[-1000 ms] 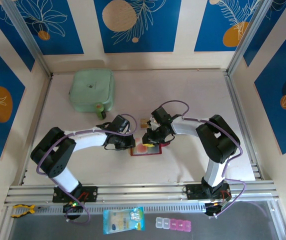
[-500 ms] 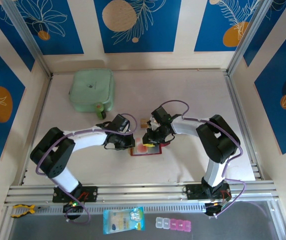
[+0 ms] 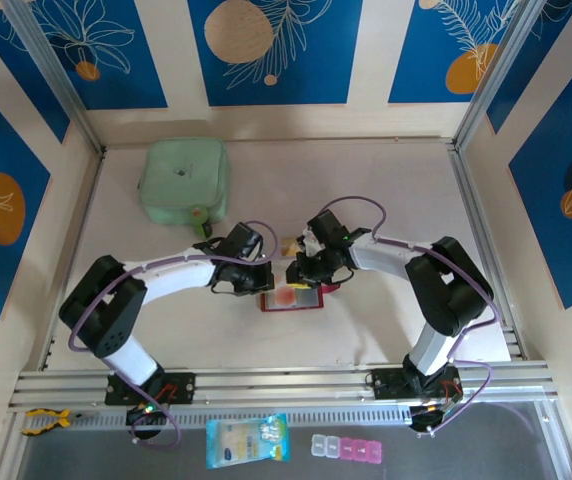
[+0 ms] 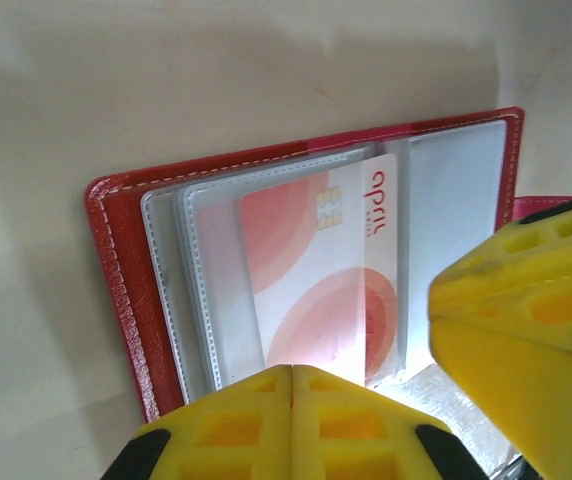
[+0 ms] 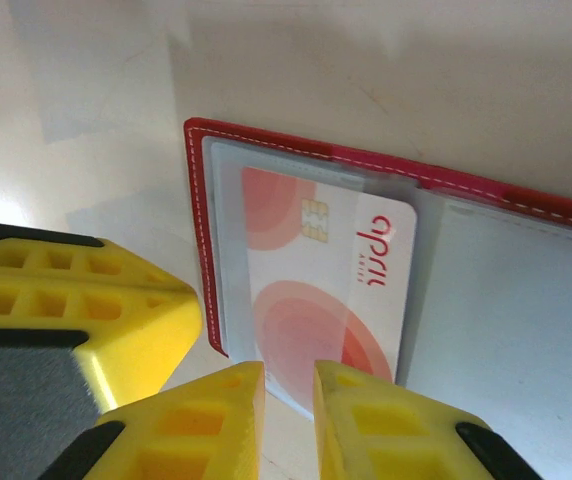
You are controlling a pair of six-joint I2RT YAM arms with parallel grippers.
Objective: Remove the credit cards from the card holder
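If you check the top camera, you'll see the red card holder [image 3: 292, 298] lying open and flat around the middle of the table [image 3: 396, 190]. Both arms crowd in over its far edge, the left gripper [image 3: 264, 282] from the left and the right gripper [image 3: 304, 272] from the right, nearly touching each other.

On the left wrist cam, your left fingertips meet with no gap I can see, right at the bottom edge of the clear sleeves. I honestly can't tell if a sleeve is nipped between them. The big yellow block on the right of that view looks like the other arm's finger [image 4: 516, 330], and it covers part of the right-hand pocket.

On the right wrist cam, your right jaws sit a sliver apart, holding nothing, with the lower corner of the pink-red credit card [image 5: 316, 300] showing in the slot. That card sits in the top sleeve, chip and print facing up.

Just past the grippers there's a small yellowish card [image 3: 288, 245] lying loose on the table. Farther back left is the pale green pouch [image 3: 184, 180], well clear. Down in front of the arm bases you've got a blue-and-white packet [image 3: 248, 440] and a row of pink-and-clear little boxes [image 3: 346, 448].
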